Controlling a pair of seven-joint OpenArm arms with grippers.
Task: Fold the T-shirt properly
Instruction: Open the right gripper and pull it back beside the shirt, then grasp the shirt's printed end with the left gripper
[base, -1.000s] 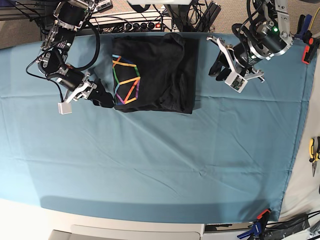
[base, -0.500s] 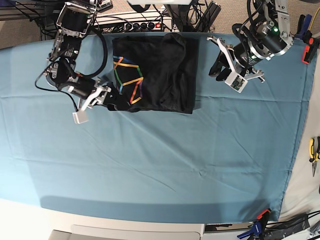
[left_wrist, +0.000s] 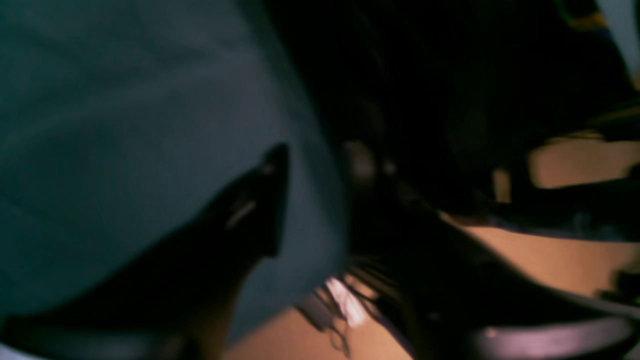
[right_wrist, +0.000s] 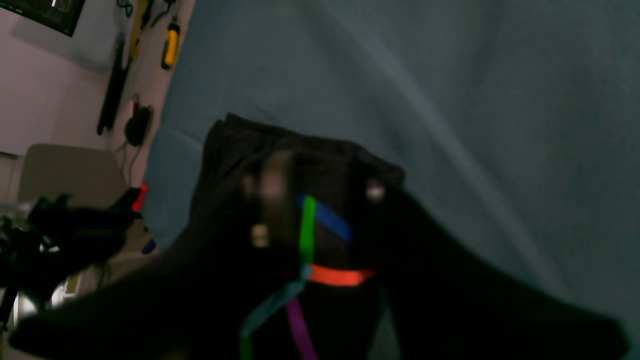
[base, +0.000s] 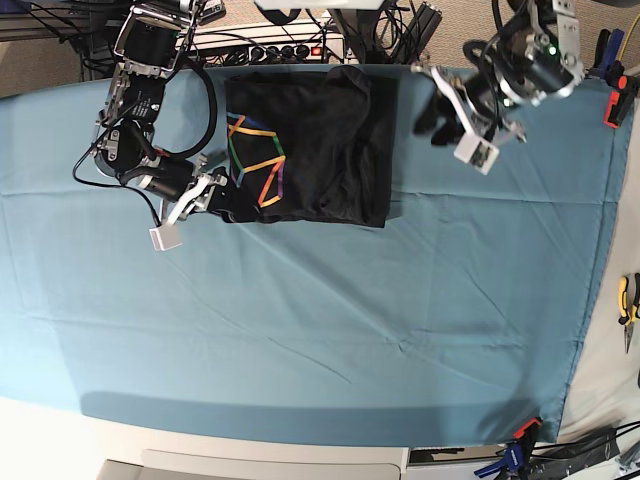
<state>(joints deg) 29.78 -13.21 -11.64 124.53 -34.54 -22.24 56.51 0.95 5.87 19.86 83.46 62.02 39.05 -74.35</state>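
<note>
Overhead and wrist views of a two-arm rig at a table covered by a teal table cloth (base: 330, 310). The T-shirt (base: 320, 150), black and folded into a rough rectangle, lies flat at the far edge of the cloth, left of centre, with its rainbow line print (base: 255, 160) facing up on its left part. The right gripper (base: 215, 200), on the left of the overhead view, sits low at the shirt's near-left corner; in its wrist view the dark fingers (right_wrist: 430, 260) flank the printed fabric, narrowly parted, but blur hides whether they pinch it. The left gripper (base: 440, 105), on the right of the overhead view, hangs above bare cloth just right of the shirt, its fingers (left_wrist: 255, 210) apart and holding nothing. Cables and a power strip (base: 270, 45) lie beyond the table's far edge.
</note>
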